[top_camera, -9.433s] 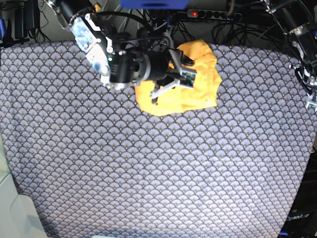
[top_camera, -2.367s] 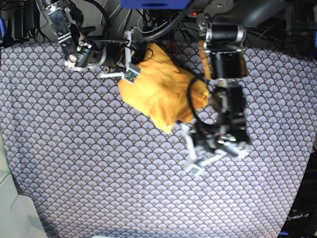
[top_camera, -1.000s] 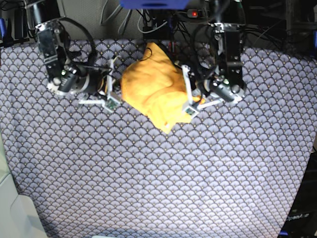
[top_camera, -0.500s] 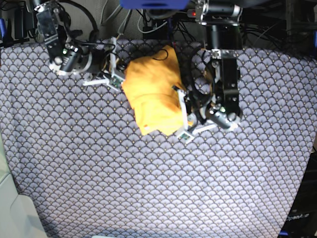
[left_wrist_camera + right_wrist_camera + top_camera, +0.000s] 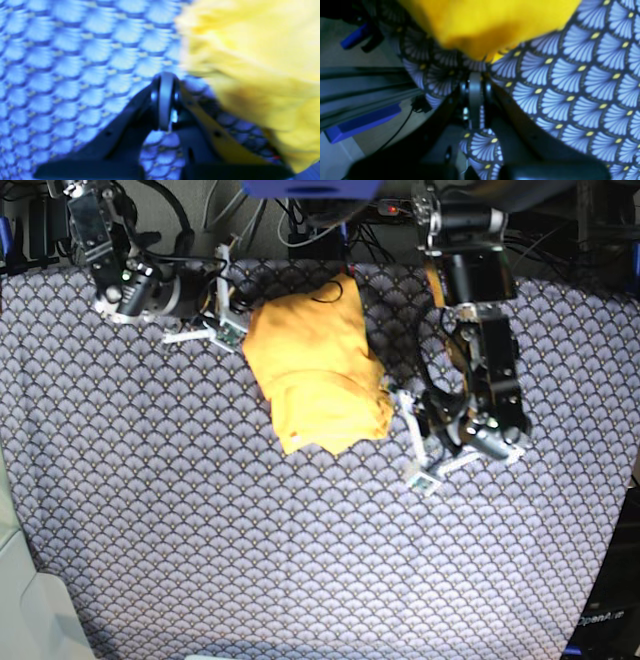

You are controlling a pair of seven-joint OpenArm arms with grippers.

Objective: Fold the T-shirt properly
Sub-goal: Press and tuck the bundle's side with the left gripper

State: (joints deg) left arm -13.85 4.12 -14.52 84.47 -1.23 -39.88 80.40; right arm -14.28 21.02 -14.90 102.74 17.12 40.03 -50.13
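The yellow-orange T-shirt (image 5: 315, 375) lies as a bunched, roughly folded bundle at the back middle of the table. My right gripper (image 5: 226, 332) is at the shirt's upper left corner, shut and holding nothing. In the right wrist view its tips (image 5: 475, 100) sit just short of the shirt's edge (image 5: 490, 22). My left gripper (image 5: 424, 477) is just off the shirt's lower right edge, shut and empty. In the blurred left wrist view its tips (image 5: 165, 100) are over the cloth, with the shirt (image 5: 250, 62) to the upper right.
The blue-grey scallop-patterned cloth (image 5: 300, 560) covers the whole table. Cables and a power strip with a red light (image 5: 392, 208) lie behind the far edge. The right wrist view shows that far edge with blue frame parts (image 5: 362, 120) below it.
My left gripper has moved right and away from the shirt's lower edge, where it was touching half a second ago. The shirt's lower part has spread slightly right. My right gripper has hardly moved.
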